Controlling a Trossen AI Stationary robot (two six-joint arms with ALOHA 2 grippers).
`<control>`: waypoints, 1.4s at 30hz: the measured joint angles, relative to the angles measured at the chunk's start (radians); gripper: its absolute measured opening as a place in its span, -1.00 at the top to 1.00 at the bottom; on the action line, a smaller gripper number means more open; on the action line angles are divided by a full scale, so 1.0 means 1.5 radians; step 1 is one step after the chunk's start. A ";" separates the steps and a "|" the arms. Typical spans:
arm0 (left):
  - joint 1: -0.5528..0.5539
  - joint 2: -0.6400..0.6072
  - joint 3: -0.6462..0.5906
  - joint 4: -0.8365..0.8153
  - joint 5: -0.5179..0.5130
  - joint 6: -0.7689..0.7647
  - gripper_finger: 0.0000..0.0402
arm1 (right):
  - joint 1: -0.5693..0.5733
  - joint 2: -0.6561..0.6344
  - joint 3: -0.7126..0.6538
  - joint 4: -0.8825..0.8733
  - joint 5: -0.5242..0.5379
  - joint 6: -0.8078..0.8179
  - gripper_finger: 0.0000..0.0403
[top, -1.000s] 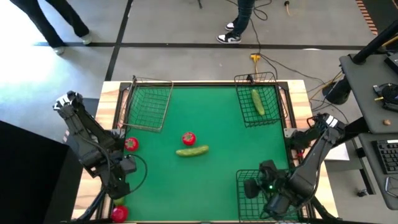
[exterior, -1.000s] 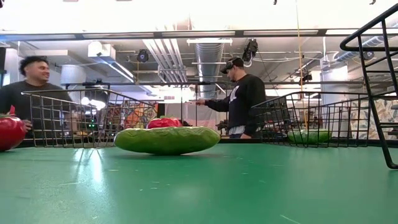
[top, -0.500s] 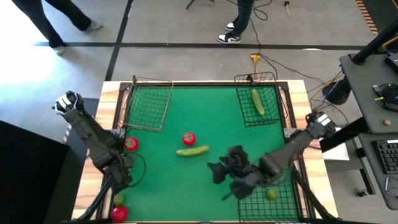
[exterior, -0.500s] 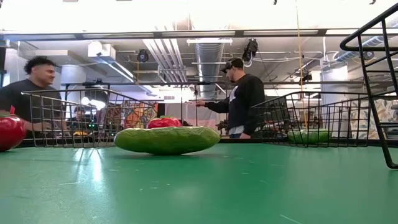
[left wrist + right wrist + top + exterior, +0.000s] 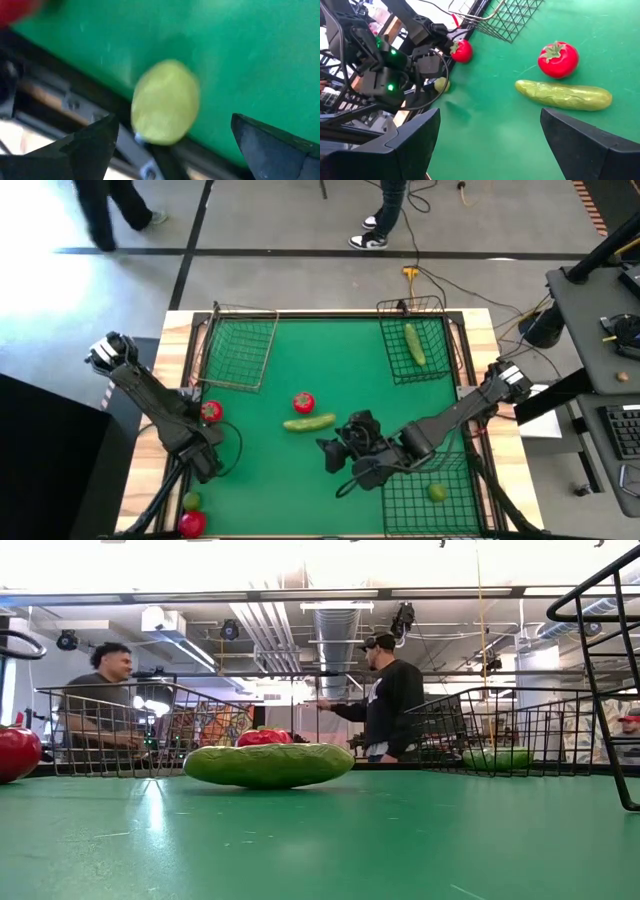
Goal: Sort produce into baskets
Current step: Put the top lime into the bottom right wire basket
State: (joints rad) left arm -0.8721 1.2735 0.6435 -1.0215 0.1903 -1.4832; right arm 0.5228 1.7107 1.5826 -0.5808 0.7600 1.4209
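Observation:
My left gripper (image 5: 200, 475) hangs open at the mat's near left edge, pointing down over a yellow-green lime (image 5: 165, 102) that shows between its fingers, untouched. A red tomato (image 5: 192, 522) lies just nearer than the lime, another tomato (image 5: 210, 412) at the left edge. My right gripper (image 5: 335, 465) is open above the mat's middle, facing a green cucumber (image 5: 563, 95) and a tomato (image 5: 558, 59) that rest on the mat. The far right basket (image 5: 432, 365) holds a cucumber (image 5: 414, 343). A lime (image 5: 437, 492) lies in the near right basket (image 5: 415, 505).
An empty wire basket (image 5: 240, 345) stands at the far left corner. The green mat (image 5: 330, 360) is bare between the two far baskets. Black cables run beside the left arm. People stand and sit beyond the table's far edge.
My right gripper has swung out from over the near right basket toward the table's left, to above the mat's middle, and has tipped up toward level. The lime in that basket now shows. My left gripper has sunk toward the lime at the near left edge.

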 joint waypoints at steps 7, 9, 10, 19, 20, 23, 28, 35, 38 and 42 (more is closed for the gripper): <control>0.004 0.066 0.019 0.002 -0.036 0.033 -0.82 | 0.000 0.000 0.000 0.002 -0.001 0.003 -0.66; 0.004 0.081 0.019 0.006 -0.029 0.033 -0.80 | 0.000 0.000 0.000 0.002 -0.001 0.003 -0.66; 0.004 0.087 0.019 0.007 -0.028 0.033 -0.78 | 0.000 0.000 0.000 0.002 0.000 0.002 -0.66; 0.004 0.118 0.019 0.035 -0.010 0.042 -0.27 | 0.000 0.000 0.000 0.002 -0.001 0.000 -0.65; 0.004 0.117 0.022 0.039 -0.011 0.042 -0.20 | 0.000 0.000 0.000 0.001 -0.001 -0.001 -0.65; 0.004 0.108 0.049 0.047 -0.025 0.045 0.03 | 0.000 0.000 0.011 -0.006 -0.005 -0.036 -0.64; 0.027 0.109 0.119 0.102 -0.143 0.059 0.29 | -0.001 -0.005 0.051 -0.013 -0.001 -0.145 -0.64; 0.140 0.186 0.223 0.236 -0.248 0.109 0.26 | -0.002 -0.004 0.118 -0.058 -0.070 -0.314 -0.63; 0.190 0.237 0.268 0.272 -0.242 0.175 0.25 | -0.002 -0.004 0.154 -0.163 -0.094 -0.298 -0.63; 0.231 0.298 0.317 0.279 -0.213 0.238 0.24 | 0.003 -0.004 0.182 -0.292 -0.108 -0.236 -0.63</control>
State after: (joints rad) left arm -0.5263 1.7198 1.1191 -0.6024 -0.1296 -1.1266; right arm 0.5277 1.7042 1.8552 -1.0193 0.5976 1.0662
